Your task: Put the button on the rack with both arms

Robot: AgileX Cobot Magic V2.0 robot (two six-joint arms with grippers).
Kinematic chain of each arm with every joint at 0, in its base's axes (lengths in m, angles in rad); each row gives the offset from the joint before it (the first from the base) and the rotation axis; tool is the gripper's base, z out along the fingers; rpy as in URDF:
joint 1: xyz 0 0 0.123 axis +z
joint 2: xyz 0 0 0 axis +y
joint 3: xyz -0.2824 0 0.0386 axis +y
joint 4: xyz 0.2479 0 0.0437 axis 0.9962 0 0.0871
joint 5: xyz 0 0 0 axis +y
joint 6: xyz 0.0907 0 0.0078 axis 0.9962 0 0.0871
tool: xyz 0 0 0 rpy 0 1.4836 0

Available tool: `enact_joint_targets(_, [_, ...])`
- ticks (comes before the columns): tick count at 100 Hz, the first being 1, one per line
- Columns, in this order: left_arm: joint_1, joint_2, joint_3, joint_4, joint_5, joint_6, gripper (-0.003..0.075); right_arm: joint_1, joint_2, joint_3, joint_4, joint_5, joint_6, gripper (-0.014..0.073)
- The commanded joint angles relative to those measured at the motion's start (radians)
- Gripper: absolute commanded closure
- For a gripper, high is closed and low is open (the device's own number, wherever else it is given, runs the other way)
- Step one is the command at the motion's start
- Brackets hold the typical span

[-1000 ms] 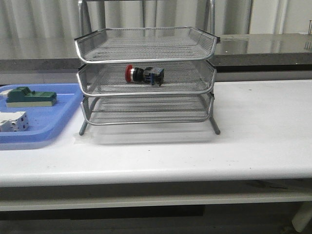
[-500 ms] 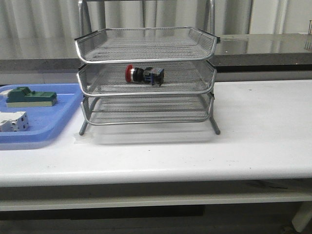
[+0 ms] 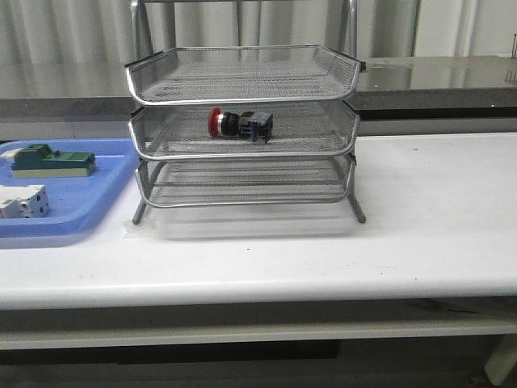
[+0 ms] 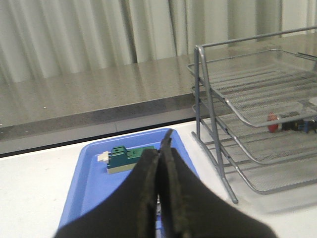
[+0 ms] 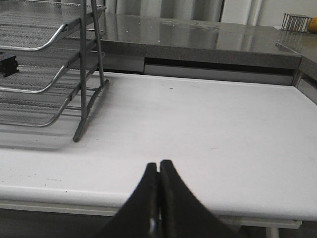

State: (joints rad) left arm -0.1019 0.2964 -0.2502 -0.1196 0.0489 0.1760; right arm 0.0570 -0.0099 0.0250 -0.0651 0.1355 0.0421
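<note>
Looks like you're done: button (image 3: 240,124) sits in the rack's (image 3: 242,129) middle tray, well away from both fingers, left (image 4: 159,188) and right (image 5: 158,198) pressed together, empty.

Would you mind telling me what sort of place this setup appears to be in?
Probably a lab or workshop bench rather than an office. A plain white table carries a wire-mesh rack holding an industrial push-button, and a blue tray of electrical parts sits beside it, with a grey counter and curtains behind.
</note>
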Motion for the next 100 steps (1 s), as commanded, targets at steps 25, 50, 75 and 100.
enact_joint_targets(25, [0.106, -0.198, 0.097, 0.030, -0.049, -0.048, 0.0741, -0.009, -0.013, 0.002, 0.003, -0.085, -0.005, 0.0655])
enact_joint_targets(50, [0.106, -0.331, 0.212, 0.038, -0.042, -0.067, 0.0741, -0.009, -0.013, 0.002, 0.003, -0.085, -0.005, 0.0655])
enact_joint_targets(75, [0.106, -0.332, 0.280, 0.094, -0.060, -0.169, 0.0741, -0.009, -0.012, 0.002, 0.003, -0.084, -0.005, 0.0655])
enact_joint_targets(100, [0.106, -0.332, 0.287, 0.105, -0.098, -0.176, 0.0741, -0.009, -0.012, 0.002, 0.003, -0.084, -0.005, 0.0655])
